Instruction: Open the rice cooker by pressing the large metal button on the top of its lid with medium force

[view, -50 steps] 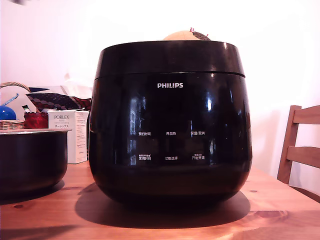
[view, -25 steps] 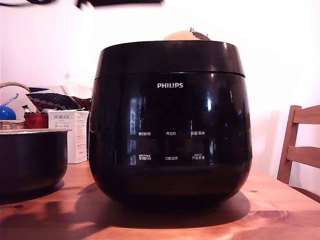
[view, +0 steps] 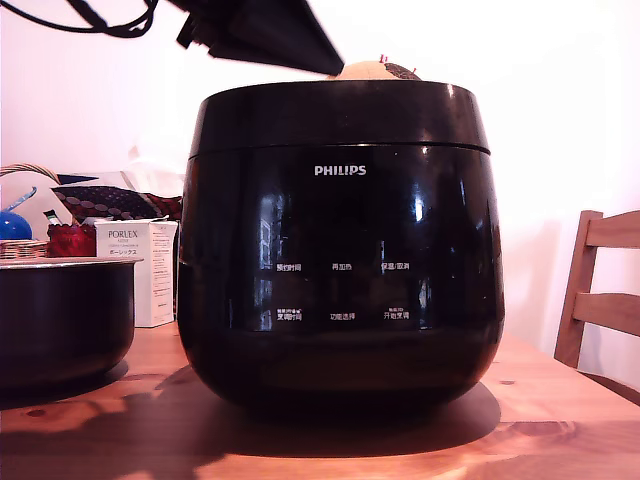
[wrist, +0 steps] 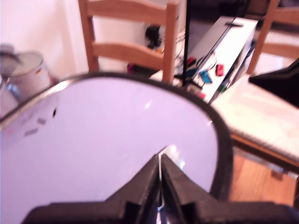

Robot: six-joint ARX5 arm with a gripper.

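Note:
The rice cooker (view: 340,260), glossy black with a white PHILIPS logo, stands on the wooden table (view: 560,420). Its lid (view: 340,115) is down. My gripper (view: 328,66) comes in from the exterior view's upper left, its dark tip just above the lid's top edge. In the wrist view the two black fingers (wrist: 147,179) are pressed together, shut on nothing, over the lid's shiny top (wrist: 117,140), which reflects white. A small bright patch sits just past the fingertips. I cannot make out the large metal button; the exterior view hides the lid's top face.
A smaller black pot (view: 60,310) stands at the exterior view's left, with a PORLEX box (view: 135,265) and a basket (view: 20,248) behind it. A wooden chair (view: 600,290) is at the right. The wrist view shows another chair (wrist: 131,42) and a white box with cables (wrist: 224,51).
The arm has come down from the top edge of the exterior view to the lid's top. The cooker and lid have not moved.

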